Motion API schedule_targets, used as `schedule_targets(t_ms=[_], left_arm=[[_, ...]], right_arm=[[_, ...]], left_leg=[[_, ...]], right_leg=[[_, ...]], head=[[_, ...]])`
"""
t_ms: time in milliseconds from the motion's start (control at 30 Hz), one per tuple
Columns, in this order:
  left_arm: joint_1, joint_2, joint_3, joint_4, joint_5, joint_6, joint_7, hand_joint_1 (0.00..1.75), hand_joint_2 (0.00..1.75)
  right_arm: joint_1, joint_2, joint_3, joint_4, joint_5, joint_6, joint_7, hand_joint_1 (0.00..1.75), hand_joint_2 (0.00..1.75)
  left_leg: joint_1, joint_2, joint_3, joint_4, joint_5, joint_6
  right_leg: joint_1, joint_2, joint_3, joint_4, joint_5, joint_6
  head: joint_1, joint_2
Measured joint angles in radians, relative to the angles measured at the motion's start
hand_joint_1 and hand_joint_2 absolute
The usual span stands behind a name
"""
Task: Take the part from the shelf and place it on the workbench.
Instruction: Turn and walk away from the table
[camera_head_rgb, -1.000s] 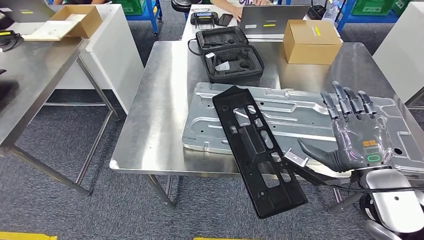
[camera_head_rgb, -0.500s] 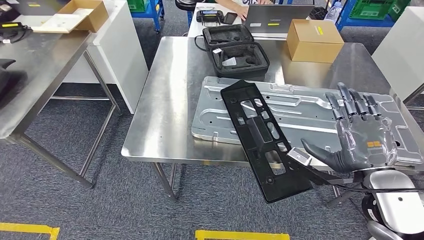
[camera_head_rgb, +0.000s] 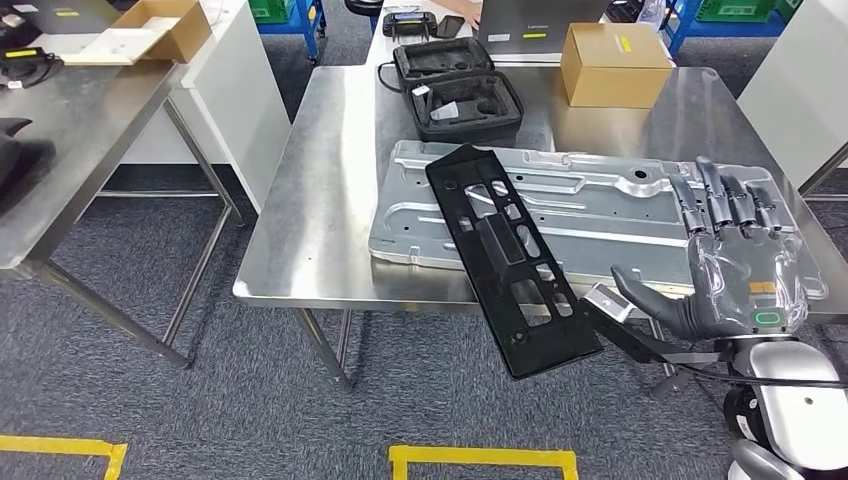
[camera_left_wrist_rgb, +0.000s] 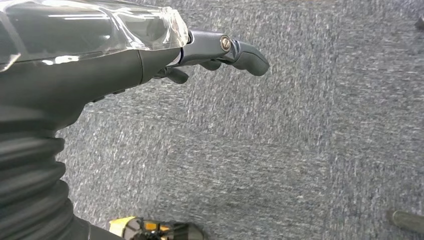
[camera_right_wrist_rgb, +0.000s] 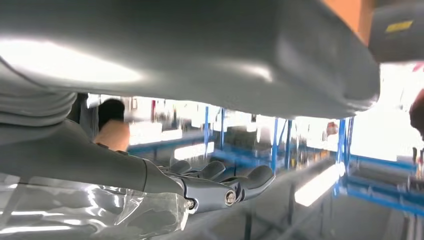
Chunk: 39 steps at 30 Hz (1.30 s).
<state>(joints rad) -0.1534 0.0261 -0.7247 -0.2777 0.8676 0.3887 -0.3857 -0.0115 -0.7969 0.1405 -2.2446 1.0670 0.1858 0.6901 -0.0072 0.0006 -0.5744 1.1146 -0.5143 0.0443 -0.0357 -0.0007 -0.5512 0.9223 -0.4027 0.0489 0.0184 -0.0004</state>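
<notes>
1. The right robot hand (camera_head_rgb: 735, 275) had its fingers spread flat and held nothing.
2. The long black part (camera_head_rgb: 508, 258) lay slanted across the grey metal plate (camera_head_rgb: 640, 215), one end hanging off the counter (camera_head_rgb: 320, 200).
3. The left robot hand (camera_left_wrist_rgb: 125, 55) hung over the carpet, holding nothing.

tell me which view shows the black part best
The head view: the long black part lies slanted across the silver panel, its near end overhanging the workbench edge. The left wrist view looks at carpet; the right wrist view is blurred.
</notes>
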Motion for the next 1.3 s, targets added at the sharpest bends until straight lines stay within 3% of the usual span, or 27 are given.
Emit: schedule_targets(t_ms=[67, 100, 200, 233, 300, 367, 400, 433, 467, 567, 600, 633, 733, 800, 867, 900, 933, 967, 1067, 1100, 1133, 1233, 1300], left_arm=[[-0.003, 0.001, 0.0, 0.0, 0.003, 0.0, -0.003, 0.0, 1.75], [-0.004, 0.001, 0.0, 0.0, 0.004, 0.0, -0.004, 0.0, 1.75], [-0.002, 0.001, 0.0, 0.0, 0.007, 0.0, -0.005, 0.0, 1.75], [-0.001, 0.001, 0.0, 0.0, 0.008, 0.0, -0.005, 0.0, 1.75], [0.0, 0.0, 0.0, 0.0, 0.008, 0.001, -0.005, 0.0, 1.75], [0.001, 0.0, 0.0, 0.0, 0.009, 0.002, -0.004, 0.0, 1.75], [0.002, -0.001, 0.0, 0.0, 0.01, 0.002, -0.004, 0.0, 1.75], [0.003, -0.002, 0.0, 0.0, 0.01, 0.002, -0.004, 0.0, 1.75], [0.003, -0.002, 0.0, 0.0, 0.011, 0.002, -0.003, 0.0, 1.75], [0.003, -0.003, 0.0, 0.0, 0.012, 0.003, -0.003, 0.0, 1.75], [0.002, -0.003, 0.0, 0.0, 0.012, 0.005, -0.003, 0.0, 1.75], [0.001, -0.003, 0.0, 0.0, 0.012, 0.007, -0.002, 0.0, 1.75], [0.003, -0.003, 0.0, 0.0, 0.015, 0.013, 0.002, 0.0, 1.75], [0.004, -0.004, 0.0, 0.0, 0.015, 0.015, 0.003, 0.0, 1.75], [0.003, -0.004, -0.001, 0.0, 0.015, 0.017, 0.003, 0.0, 1.75], [0.003, -0.004, -0.001, 0.0, 0.015, 0.017, 0.004, 0.0, 1.75], [0.004, -0.004, -0.001, 0.0, 0.015, 0.017, 0.004, 0.0, 1.75], [0.004, -0.005, -0.001, 0.0, 0.015, 0.017, 0.005, 0.0, 1.75], [0.001, -0.004, -0.001, 0.0, 0.019, 0.017, 0.004, 0.0, 1.75], [0.0, -0.004, -0.001, 0.0, 0.02, 0.017, 0.004, 0.0, 1.75], [-0.001, -0.004, -0.001, 0.0, 0.02, 0.017, 0.004, 0.0, 1.75], [0.001, -0.004, -0.001, 0.0, 0.026, 0.018, 0.003, 0.0, 1.75], [0.0, -0.005, -0.001, 0.0, 0.03, 0.018, 0.001, 0.0, 1.75]], right_arm=[[-0.002, 0.024, -0.027, 0.0, -0.09, 0.013, 0.0, 0.0, 0.0], [-0.003, 0.038, -0.042, 0.0, -0.135, 0.013, 0.0, 0.0, 0.0], [-0.001, 0.073, -0.089, 0.002, -0.253, -0.046, 0.0, 0.0, 0.0], [0.002, 0.082, -0.106, 0.003, -0.287, -0.082, 0.0, 0.0, 0.0], [0.012, 0.099, -0.142, 0.006, -0.361, -0.159, 0.0, 0.0, 0.0], [0.026, 0.116, -0.172, 0.01, -0.44, -0.229, 0.0, 0.0, 0.0], [0.032, 0.123, -0.185, 0.013, -0.472, -0.258, 0.0, 0.0, 0.0], [0.038, 0.13, -0.198, 0.016, -0.496, -0.283, 0.0, 0.0, 0.0], [0.044, 0.136, -0.211, 0.019, -0.513, -0.303, 0.0, 0.0, 0.0], [0.058, 0.152, -0.249, 0.025, -0.564, -0.351, 0.0, 0.0, 0.0], [0.064, 0.155, -0.263, 0.027, -0.595, -0.375, 0.0, 0.0, 0.0], [0.072, 0.158, -0.275, 0.029, -0.633, -0.406, 0.0, 0.0, 0.0], [0.103, 0.163, -0.315, 0.038, -0.75, -0.515, 0.0, 0.0, 0.0], [0.119, 0.164, -0.336, 0.041, -0.775, -0.565, 0.0, 0.0, 0.0], [0.137, 0.164, -0.356, 0.042, -0.773, -0.594, 0.0, 0.0, 0.0], [0.146, 0.164, -0.366, 0.042, -0.77, -0.6, 0.0, 0.0, 0.0], [0.152, 0.164, -0.374, 0.042, -0.766, -0.602, 0.0, 0.0, 0.0], [0.157, 0.165, -0.383, 0.043, -0.76, -0.602, 0.0, 0.0, 0.0], [0.161, 0.167, -0.406, 0.042, -0.742, -0.596, -0.001, 0.0, 0.0], [0.161, 0.167, -0.413, 0.042, -0.74, -0.594, -0.001, 0.0, 0.0], [0.161, 0.168, -0.417, 0.042, -0.74, -0.593, -0.001, 0.0, 0.0], [0.163, 0.171, -0.426, 0.042, -0.743, -0.59, -0.001, 0.0, 0.0], [0.163, 0.171, -0.429, 0.043, -0.746, -0.588, -0.001, 0.0, 0.0]], left_leg=[[-0.007, 0.0, 0.089, -0.155, 0.043, 0.014], [-0.011, 0.0, 0.109, -0.194, 0.053, 0.02], [-0.016, 0.002, 0.104, -0.209, 0.071, 0.032], [-0.015, 0.002, 0.099, -0.213, 0.08, 0.038], [-0.012, 0.004, 0.086, -0.219, 0.099, 0.051], [-0.017, 0.005, 0.067, -0.218, 0.113, 0.059], [-0.019, 0.005, 0.058, -0.218, 0.119, 0.06], [-0.022, 0.005, 0.049, -0.217, 0.126, 0.061], [-0.023, 0.005, 0.042, -0.216, 0.131, 0.06], [-0.027, 0.005, 0.029, -0.205, 0.141, 0.053], [-0.029, 0.005, 0.026, -0.2, 0.142, 0.05], [-0.031, 0.005, 0.024, -0.196, 0.144, 0.046], [-0.027, 0.003, 0.012, -0.18, 0.137, 0.03], [-0.02, 0.002, -0.022, -0.1, 0.073, 0.013], [-0.008, 0.002, -0.076, 0.05, -0.016, -0.002], [-0.003, 0.002, -0.093, 0.11, -0.043, -0.006], [0.002, 0.002, -0.092, 0.133, -0.051, -0.009], [0.004, 0.002, -0.069, 0.11, -0.04, -0.009], [0.003, 0.001, 0.077, -0.125, 0.038, 0.003], [-0.001, 0.0, 0.108, -0.181, 0.052, 0.008], [-0.005, 0.0, 0.121, -0.208, 0.057, 0.013], [-0.009, 0.001, 0.111, -0.219, 0.074, 0.026], [-0.005, 0.004, 0.101, -0.228, 0.093, 0.039]], right_leg=[[0.001, 0.0, -0.006, 0.0, 0.01, 0.008], [0.0, 0.0, -0.009, 0.0, 0.014, 0.013], [-0.003, -0.001, -0.014, -0.005, 0.027, 0.033], [-0.004, -0.001, -0.02, 0.003, 0.017, 0.036], [-0.004, 0.0, -0.057, 0.09, -0.053, 0.039], [-0.001, 0.0, -0.113, 0.241, -0.142, 0.04], [0.0, 0.0, -0.128, 0.295, -0.166, 0.041], [0.001, 0.0, -0.122, 0.309, -0.169, 0.04], [0.001, 0.0, -0.092, 0.277, -0.154, 0.039], [0.004, -0.001, 0.061, 0.047, -0.086, 0.033], [0.005, -0.001, 0.089, 0.002, -0.077, 0.028], [0.007, 0.0, 0.098, -0.014, -0.075, 0.022], [0.008, -0.001, 0.087, -0.013, -0.06, 0.002], [0.004, -0.002, 0.071, -0.014, -0.045, -0.01], [0.004, -0.001, 0.052, -0.014, -0.032, -0.013], [0.003, -0.001, 0.044, -0.013, -0.026, -0.012], [0.003, -0.001, 0.036, -0.013, -0.021, -0.01], [0.002, -0.001, 0.031, -0.013, -0.016, -0.008], [0.002, 0.001, 0.021, -0.013, -0.004, 0.002], [0.003, 0.001, 0.018, -0.012, 0.0, 0.007], [0.003, 0.001, 0.016, -0.012, 0.004, 0.012], [0.0, 0.001, 0.009, -0.013, 0.011, 0.032], [-0.002, 0.001, -0.018, 0.044, -0.038, 0.038]], head=[[0.0, 0.0], [0.001, 0.0], [0.001, 0.0], [0.001, 0.0], [0.002, 0.0], [0.003, 0.0], [0.003, 0.0], [0.003, 0.0], [0.003, 0.0], [0.002, 0.0], [0.002, 0.0], [0.001, 0.0], [0.0, 0.0], [0.0, 0.0], [-0.001, 0.0], [-0.001, 0.0], [-0.001, 0.0], [-0.001, 0.0], [-0.001, 0.0], [-0.001, 0.0], [0.0, 0.0], [0.0, 0.0], [0.002, 0.0]])
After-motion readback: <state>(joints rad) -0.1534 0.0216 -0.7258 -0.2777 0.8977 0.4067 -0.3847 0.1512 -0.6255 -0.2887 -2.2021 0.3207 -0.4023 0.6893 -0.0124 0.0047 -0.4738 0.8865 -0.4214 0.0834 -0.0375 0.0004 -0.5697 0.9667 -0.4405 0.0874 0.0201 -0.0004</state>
